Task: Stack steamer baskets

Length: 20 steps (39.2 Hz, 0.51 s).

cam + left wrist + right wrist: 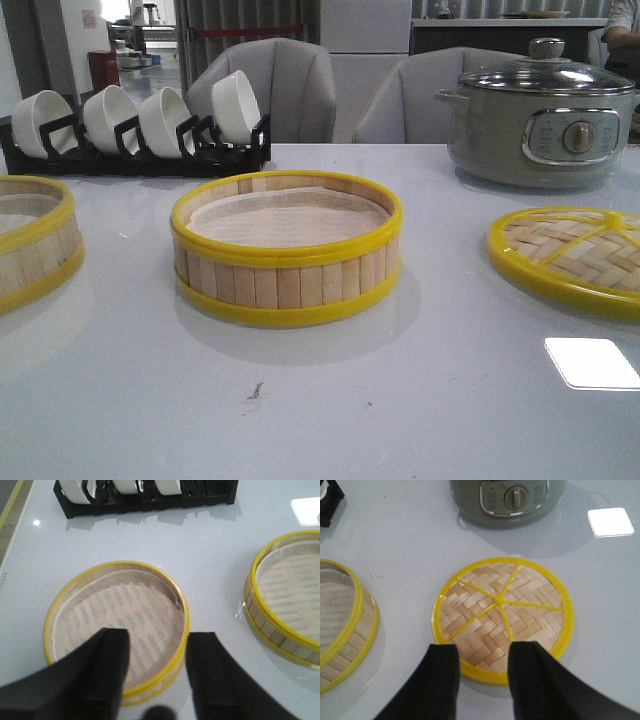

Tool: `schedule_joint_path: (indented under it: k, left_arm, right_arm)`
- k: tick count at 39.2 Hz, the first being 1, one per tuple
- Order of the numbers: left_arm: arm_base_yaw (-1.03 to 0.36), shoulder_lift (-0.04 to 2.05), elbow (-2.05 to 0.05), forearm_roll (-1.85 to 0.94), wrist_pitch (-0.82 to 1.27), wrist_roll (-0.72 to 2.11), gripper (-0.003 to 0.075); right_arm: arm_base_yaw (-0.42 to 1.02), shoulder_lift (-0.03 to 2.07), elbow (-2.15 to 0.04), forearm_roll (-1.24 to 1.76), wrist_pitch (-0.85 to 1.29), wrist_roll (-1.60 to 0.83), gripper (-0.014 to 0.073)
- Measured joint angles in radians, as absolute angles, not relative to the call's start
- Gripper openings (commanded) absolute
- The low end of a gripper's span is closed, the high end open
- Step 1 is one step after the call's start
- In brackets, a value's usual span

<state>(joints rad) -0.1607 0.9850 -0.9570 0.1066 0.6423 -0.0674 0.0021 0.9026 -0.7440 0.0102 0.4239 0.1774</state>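
Two steamer baskets stand on the white table. One steamer basket [287, 250] is in the middle; the other basket [35, 240] is cut off by the left edge of the front view. In the left wrist view my left gripper [158, 636] hangs open over that left basket [115, 610], one finger above its liner, the other outside its yellow rim. The middle basket [285, 595] lies apart from it. My right gripper [484, 649] is open above the near rim of the flat woven lid [502, 612]. Neither gripper shows in the front view.
A black rack of white bowls [140, 125] stands at the back left. The grey electric pot [540, 115] with a glass lid is at the back right, behind the woven lid [570, 255]. The middle basket [342, 625] shows beside the lid.
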Motion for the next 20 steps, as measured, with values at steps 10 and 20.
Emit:
schedule_joint_path:
  k: [10,20]
  left_arm:
    - [-0.161,1.104,-0.958,0.092,0.592,-0.071,0.0549]
    - [-0.161,1.308,-0.962,0.048,0.513,-0.073,0.0549]
  right_arm:
    - [0.002,0.903,-0.744,0.01,0.338,0.179,0.0415]
    - [0.002,0.903,-0.744,0.009,0.296,0.179,0.0415]
